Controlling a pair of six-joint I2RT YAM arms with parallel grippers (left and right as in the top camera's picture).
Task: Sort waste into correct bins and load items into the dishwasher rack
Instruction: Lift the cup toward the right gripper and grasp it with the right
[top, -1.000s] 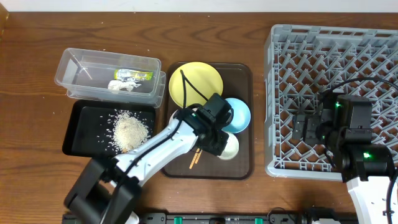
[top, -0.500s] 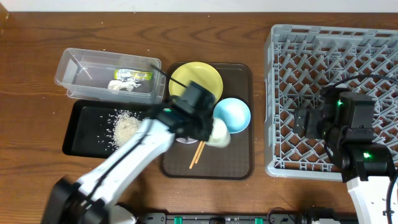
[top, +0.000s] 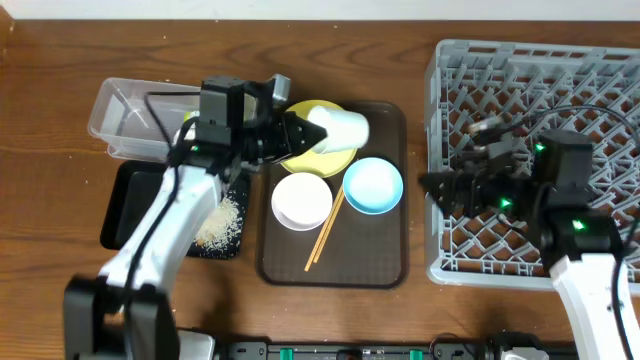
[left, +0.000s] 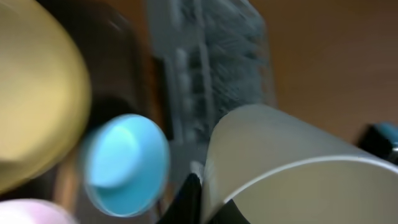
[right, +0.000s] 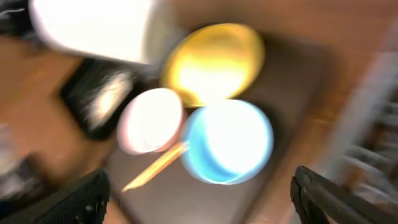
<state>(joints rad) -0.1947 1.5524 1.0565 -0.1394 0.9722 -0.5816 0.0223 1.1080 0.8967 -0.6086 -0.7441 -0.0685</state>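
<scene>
The left gripper clamps the small white cup in its jaws, on its side and well left of the dishwasher rack, long axis pointing toward the rack. The right gripper, jaws wide and empty, hovers at the rack's left edge, the nearer arm, and the cup's likely path runs rightward to the rack

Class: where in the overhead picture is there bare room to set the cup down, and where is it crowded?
Free: the rack's far rows, beyond the right arm; the brown tray's near right corner, below the blue bowl; the wood between tray and rack. Crowded: the tray's left and middle, with plate, white bowl and chopsticks.
</scene>
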